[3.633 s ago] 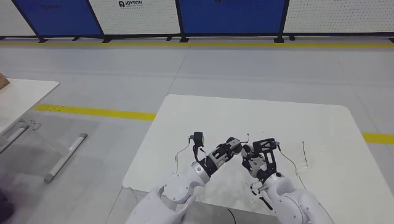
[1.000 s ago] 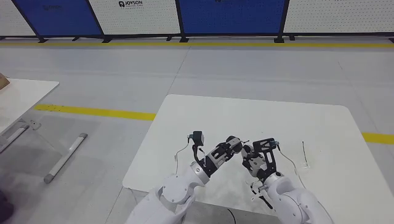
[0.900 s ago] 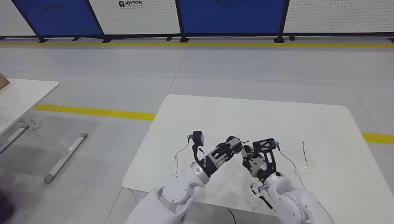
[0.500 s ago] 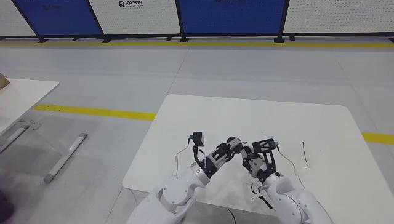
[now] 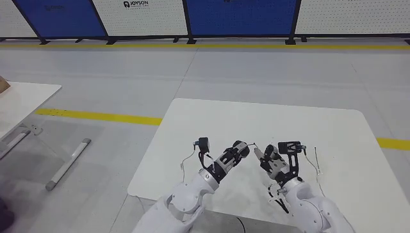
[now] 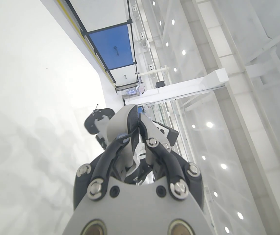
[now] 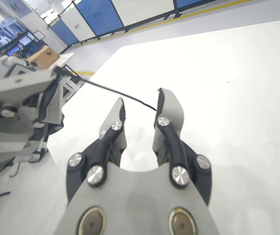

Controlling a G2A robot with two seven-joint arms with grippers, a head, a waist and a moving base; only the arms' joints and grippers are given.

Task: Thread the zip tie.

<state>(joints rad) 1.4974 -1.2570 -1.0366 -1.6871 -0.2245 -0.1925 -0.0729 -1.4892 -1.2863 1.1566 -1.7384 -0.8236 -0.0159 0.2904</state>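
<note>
Zip tie [image 7: 100,87] sits pinched between left jaws.

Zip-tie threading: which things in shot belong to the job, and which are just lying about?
In the job: zip tie, pinched in the left gripper; open right gripper at its free end.
Lying about: thin strip on the white table, maybe a spare tie; side table with a brown box.

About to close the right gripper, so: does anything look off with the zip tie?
Slightly. The zip tie, pinched in the shut left gripper, reaches the open right gripper off-centre: its free end sits at one of the fingers, not midway. It looks straight and undamaged.
</note>
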